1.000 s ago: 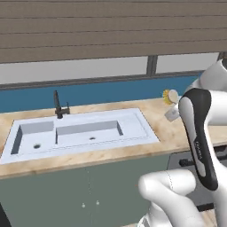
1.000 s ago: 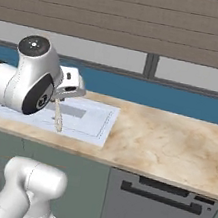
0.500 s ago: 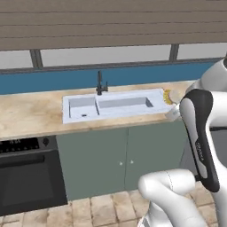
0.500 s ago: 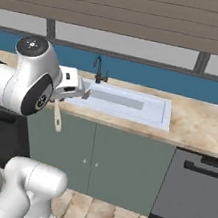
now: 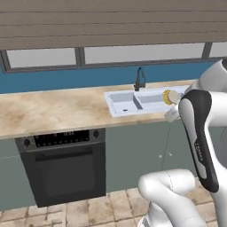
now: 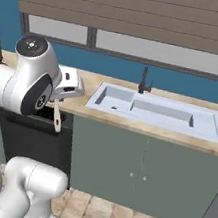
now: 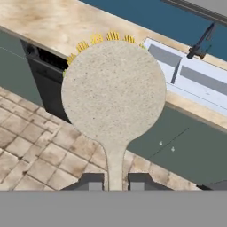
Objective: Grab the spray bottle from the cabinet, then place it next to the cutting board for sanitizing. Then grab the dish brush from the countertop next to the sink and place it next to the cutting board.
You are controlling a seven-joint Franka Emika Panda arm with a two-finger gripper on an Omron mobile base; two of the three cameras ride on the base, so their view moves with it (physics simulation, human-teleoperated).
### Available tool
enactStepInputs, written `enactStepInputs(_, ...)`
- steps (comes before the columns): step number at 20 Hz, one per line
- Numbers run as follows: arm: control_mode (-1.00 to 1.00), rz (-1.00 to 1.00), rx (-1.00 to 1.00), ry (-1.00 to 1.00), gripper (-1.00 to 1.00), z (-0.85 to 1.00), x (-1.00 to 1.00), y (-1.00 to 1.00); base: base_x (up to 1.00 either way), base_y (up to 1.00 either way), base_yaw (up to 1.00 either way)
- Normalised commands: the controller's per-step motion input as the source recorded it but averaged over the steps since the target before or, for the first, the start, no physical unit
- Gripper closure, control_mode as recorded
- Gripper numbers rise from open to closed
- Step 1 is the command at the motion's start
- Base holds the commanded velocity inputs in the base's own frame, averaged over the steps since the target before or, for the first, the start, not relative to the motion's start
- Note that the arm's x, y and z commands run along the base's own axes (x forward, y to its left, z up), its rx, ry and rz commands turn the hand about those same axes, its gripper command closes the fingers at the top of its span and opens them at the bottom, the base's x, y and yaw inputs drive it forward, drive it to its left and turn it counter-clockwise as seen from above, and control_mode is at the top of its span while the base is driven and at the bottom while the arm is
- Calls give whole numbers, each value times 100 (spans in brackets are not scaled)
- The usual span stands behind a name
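While our gripper stays clamped on the dish brush by its pale handle, low centre of the hand view, head up, we carry it clear of the countertop; the sink sits at the upper right, cutting board unseen.

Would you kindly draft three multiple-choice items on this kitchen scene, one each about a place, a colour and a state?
1. Where is the dish brush?
A. in the sink
B. held in the gripper
C. on the floor

2. What colour are the brush's bristles?
A. yellow
B. red
C. black

3. How does the gripper stand?
A. wide open, holding nothing
B. resting on the countertop
C. shut on the brush handle

Answers: 1 B, its handle runs down between the fingertips; 2 A, yellow tufts ring the round head; 3 C, both fingertips flank the handle above the floor.
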Motion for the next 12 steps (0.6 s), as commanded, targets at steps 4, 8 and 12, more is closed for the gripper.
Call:
enactStepInputs(4, 100, 0, 0, 0, 100, 0, 0, 0, -24, 100, 0)
enactStepInputs(8, 100, 0, 0, 0, 100, 0, 0, 0, -47, 100, 0)
enactStepInputs(12, 100, 0, 0, 0, 100, 0, 0, 0, -46, 100, 0)
